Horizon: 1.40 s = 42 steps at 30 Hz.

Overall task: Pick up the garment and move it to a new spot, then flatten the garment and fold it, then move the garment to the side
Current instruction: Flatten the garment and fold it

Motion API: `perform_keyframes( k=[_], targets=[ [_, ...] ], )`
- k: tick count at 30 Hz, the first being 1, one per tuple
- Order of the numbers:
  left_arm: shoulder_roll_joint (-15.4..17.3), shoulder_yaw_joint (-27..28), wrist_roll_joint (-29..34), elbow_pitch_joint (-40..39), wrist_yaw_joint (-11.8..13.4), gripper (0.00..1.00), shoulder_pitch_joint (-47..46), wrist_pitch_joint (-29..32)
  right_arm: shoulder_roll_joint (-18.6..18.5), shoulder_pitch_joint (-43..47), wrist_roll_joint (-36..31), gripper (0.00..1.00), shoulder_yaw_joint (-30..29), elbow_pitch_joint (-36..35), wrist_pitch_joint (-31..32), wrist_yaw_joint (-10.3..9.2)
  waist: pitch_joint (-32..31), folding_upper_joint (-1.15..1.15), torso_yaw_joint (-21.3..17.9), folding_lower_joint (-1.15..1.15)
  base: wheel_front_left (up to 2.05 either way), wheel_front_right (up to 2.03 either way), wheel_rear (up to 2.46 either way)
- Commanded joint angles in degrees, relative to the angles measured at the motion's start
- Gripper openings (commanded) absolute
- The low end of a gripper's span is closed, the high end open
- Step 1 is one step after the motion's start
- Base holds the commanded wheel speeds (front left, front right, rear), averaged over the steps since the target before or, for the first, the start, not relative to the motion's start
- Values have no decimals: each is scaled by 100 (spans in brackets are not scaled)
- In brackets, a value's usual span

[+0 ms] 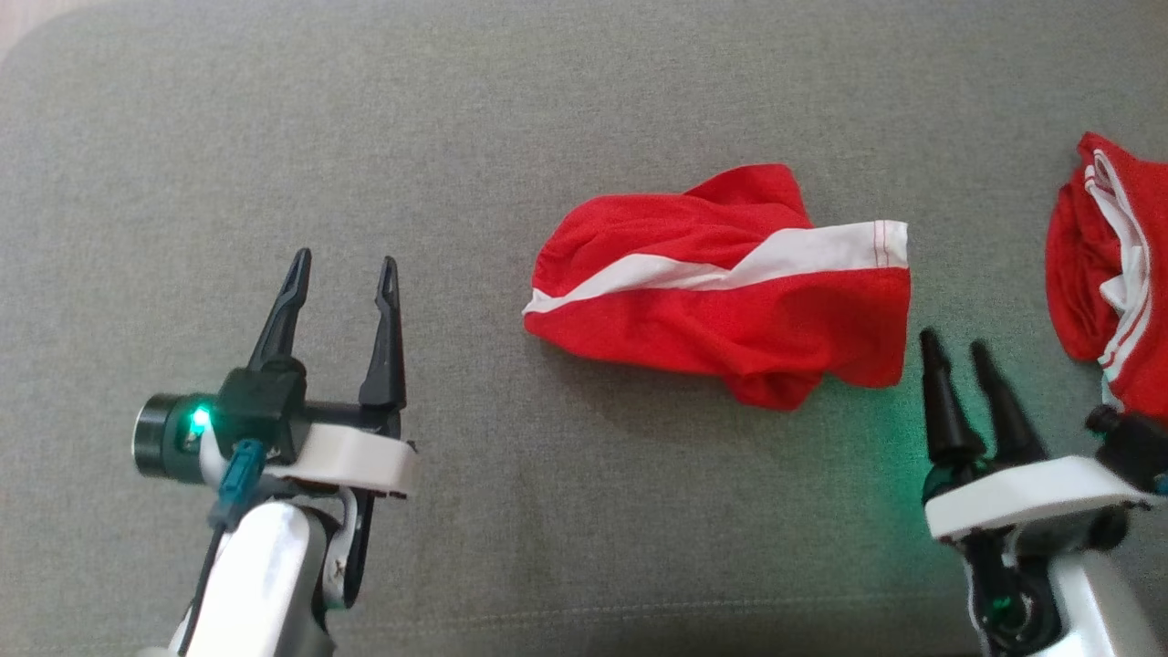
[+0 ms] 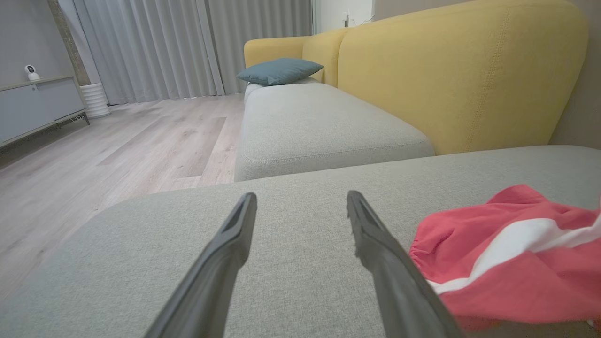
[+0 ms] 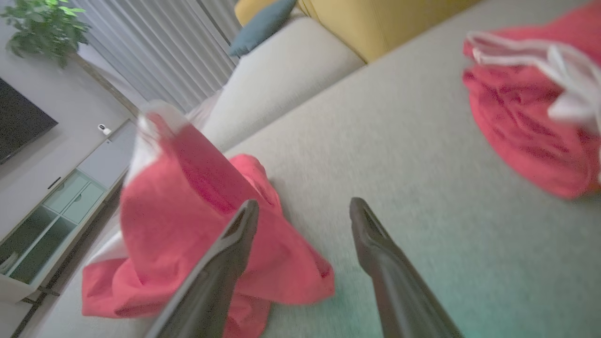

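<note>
The garment point(image 1: 730, 301) is a red piece with a broad white band, lying crumpled in the middle of the grey sofa seat point(image 1: 274, 137). My right gripper point(image 1: 954, 342) is open just off the garment's lower right corner, with nothing between its fingers. In the right wrist view the garment point(image 3: 197, 225) bunches up left of the open right gripper point(image 3: 304, 203), behind its left finger. My left gripper point(image 1: 345, 265) stands open well to the left, apart from the cloth. The left wrist view has the garment point(image 2: 516, 263) to the right of the left gripper point(image 2: 301, 197).
A second red cloth with thin white stripes point(image 1: 1109, 274) lies bunched at the right edge, also in the right wrist view point(image 3: 530, 122). Beyond the seat are a yellow backrest point(image 2: 460, 70), a blue pillow point(image 2: 279, 70) and the wooden floor point(image 2: 117, 141).
</note>
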Motion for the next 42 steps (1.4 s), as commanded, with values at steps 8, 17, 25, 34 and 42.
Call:
perform_keyframes(
  k=[8,17,25,34,42],
  targets=[
    [168,289,-82,-189,104,100,96,-27,-335,72,-1323,100,-19,-1195,-447,21,-211,0,-43,0,0,0,0],
    [263,316,-147,-231,179,100,424,13,-324,443,-2082,100,302,-2064,41,21,-497,0,-90,0,0,0,0],
    [304,291,-179,-288,227,100,589,57,-168,623,-2129,100,294,-2253,197,21,-575,0,-92,0,0,0,0],
    [319,255,-209,-301,249,100,588,75,-136,618,-2086,100,291,-2248,239,21,-558,0,-74,0,0,0,0],
    [329,218,-197,-344,266,100,467,76,-183,290,-1928,100,360,-1964,513,21,-408,0,-22,0,0,0,0]
  ],
)
